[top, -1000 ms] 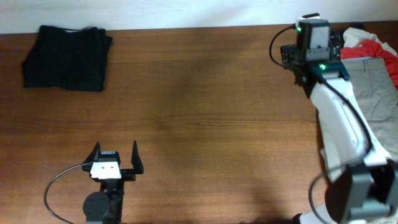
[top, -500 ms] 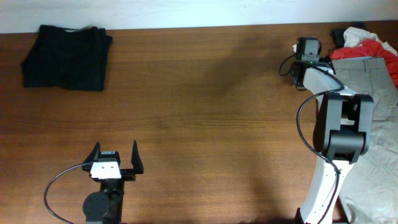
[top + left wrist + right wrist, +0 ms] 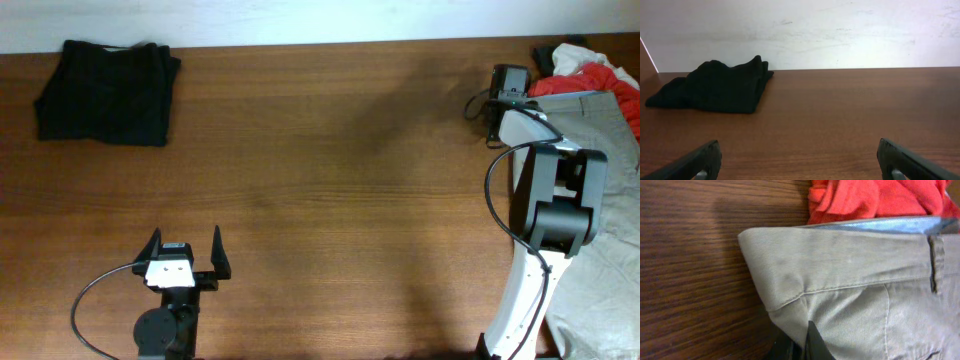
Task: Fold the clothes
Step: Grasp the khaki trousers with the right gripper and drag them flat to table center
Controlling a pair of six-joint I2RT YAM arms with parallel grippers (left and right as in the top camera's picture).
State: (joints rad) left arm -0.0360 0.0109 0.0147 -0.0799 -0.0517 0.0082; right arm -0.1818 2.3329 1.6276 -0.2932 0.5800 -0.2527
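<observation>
While against khaki trousers (image 3: 865, 285), right tool (image 3: 800, 347) near red garment (image 3: 875, 197).

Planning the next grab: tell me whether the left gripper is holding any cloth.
No, the left gripper is wide open and empty.

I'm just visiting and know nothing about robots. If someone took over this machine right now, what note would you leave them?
Left claw: open, empty, at front left, away from all clothes.
Right claw: at the waistband corner of the khaki trousers; grip unclear.
Black garment: looks folded, far left.
Red garment: bunched behind the trousers, far right.
Left to do: fold the trousers and the red garment.
</observation>
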